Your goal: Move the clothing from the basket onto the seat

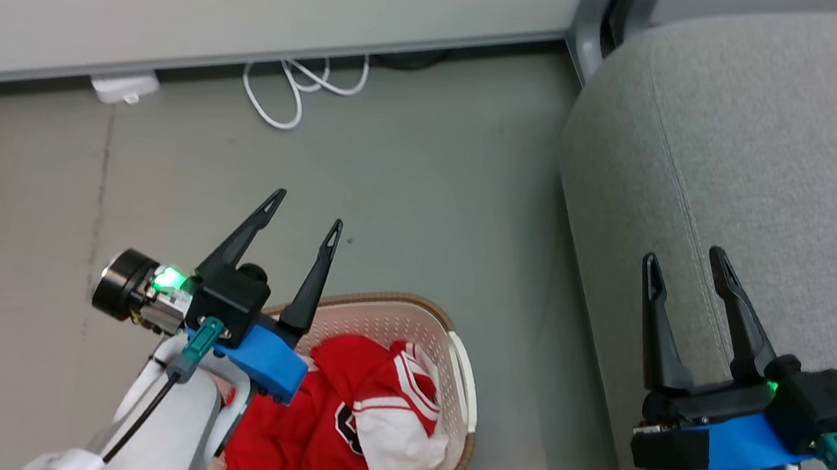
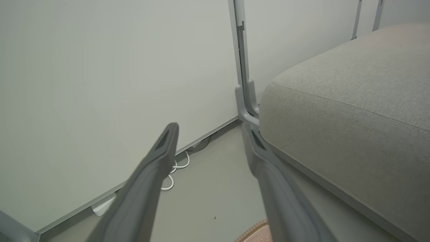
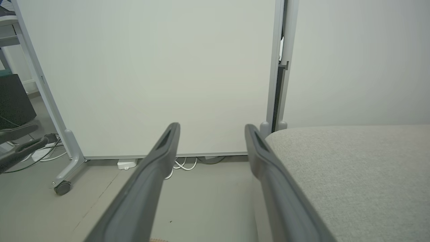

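Bright red jersey w/ white panels (image 1: 323,413) in oval cream perforated basket (image 1: 464,386), below left end effector (image 1: 309,209), the nearer; it & right end effector (image 1: 682,255) wide open, empty.

Right pincer (image 3: 211,129) spread wide, nothing between dark fingers (image 3: 158,158). Seat (image 3: 352,174) to right of pincer: light grey fabric, rounded near edge running along right finger; contact cannot be told. Grey floor (image 3: 208,198) below, showing between fingers. White partition panel (image 3: 151,67) ahead of fingertips, grey post (image 3: 271,84) beyond right tip. White cables (image 3: 184,164) and small white box (image 3: 127,164) at panel foot, past left fingertip. Caster (image 3: 62,187) on panel leg, far left of pincer.
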Robot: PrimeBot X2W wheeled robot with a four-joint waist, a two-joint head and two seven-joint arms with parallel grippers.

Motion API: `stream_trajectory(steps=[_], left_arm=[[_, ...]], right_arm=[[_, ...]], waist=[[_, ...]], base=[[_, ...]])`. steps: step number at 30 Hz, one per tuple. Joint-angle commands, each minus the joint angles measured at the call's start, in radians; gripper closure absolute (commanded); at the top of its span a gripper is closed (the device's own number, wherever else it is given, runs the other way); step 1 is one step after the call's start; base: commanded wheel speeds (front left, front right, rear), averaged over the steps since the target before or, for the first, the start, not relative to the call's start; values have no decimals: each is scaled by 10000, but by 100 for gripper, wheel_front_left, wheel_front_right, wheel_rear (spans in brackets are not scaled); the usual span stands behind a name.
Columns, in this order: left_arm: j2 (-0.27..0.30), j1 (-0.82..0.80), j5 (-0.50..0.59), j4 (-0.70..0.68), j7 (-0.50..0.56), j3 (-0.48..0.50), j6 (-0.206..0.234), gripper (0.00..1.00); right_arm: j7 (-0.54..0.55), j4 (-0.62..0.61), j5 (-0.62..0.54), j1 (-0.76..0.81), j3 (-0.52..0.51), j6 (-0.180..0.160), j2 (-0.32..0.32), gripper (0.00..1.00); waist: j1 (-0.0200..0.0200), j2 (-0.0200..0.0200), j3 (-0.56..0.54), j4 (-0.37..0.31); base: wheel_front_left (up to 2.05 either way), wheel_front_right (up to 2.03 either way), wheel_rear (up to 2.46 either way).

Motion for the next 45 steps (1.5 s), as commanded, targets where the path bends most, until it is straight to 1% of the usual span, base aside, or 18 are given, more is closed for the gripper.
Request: stream_trajectory(steps=[1,5,9,10,11,18,23,24,25,30,36,45], left_arm=[[125,-298,-5,122,-28,-81,-74,0],[428,-963,-131,797,-28,-601,-140,0],[685,-1704,-273,1656,-28,-1442,-142,0],[685,-1704,-273,1656,-28,-1442,-142,0],[845,-2085,-443,2154,-28,-1976,-144,0],[1129,-3188,-1531,4097,-28,-3870,-144,0],[1214,-3813,-2179,5394,-27,-4987,-145,0],[1214,-3813,-2179,5394,-27,-4987,-145,0],[1226,-3910,-2272,5606,-28,-5219,-145,0],[1323,-4275,-2816,6651,306,-6244,-146,0],[1492,-4520,-3510,7408,784,-6996,-147,0],[1626,-4841,-4388,7738,1526,-7947,-147,0]], right_arm=[[-39,-77,91,-227,42,22,-38,0],[-39,-216,221,-555,179,20,-38,0],[-39,-366,295,-911,324,20,-35,0],[-39,-366,295,-911,324,20,-35,0],[-39,-442,324,-1104,409,20,-37,0],[-37,-651,320,-1737,552,19,-35,0],[-39,-836,249,-2050,539,14,-35,0],[-39,-836,249,-2050,539,14,-35,0],[-39,-865,241,-2092,531,14,-35,0],[-39,-970,305,-2327,600,14,-35,0],[-37,-1116,399,-2658,788,14,-35,0],[-39,-1337,436,-2984,784,14,-35,0]], waist=[[-1,0,560,-435],[-1,0,1164,-752],[-1,0,1819,-1008],[-1,0,1819,-1008],[-1,0,2165,-1132],[-1,0,3183,-1446],[-1,0,3806,-1580],[-1,0,3806,-1580],[-1,0,3917,-1594],[-1,0,4441,-1620],[-1,0,5009,-1767],[-1,0,5721,-1876]], base=[[0,0,0],[0,0,0],[0,0,0],[0,0,0],[0,0,0],[0,0,0],[0,0,0],[0,0,0],[0,0,0],[0,0,0],[0,0,0],[0,0,0]])
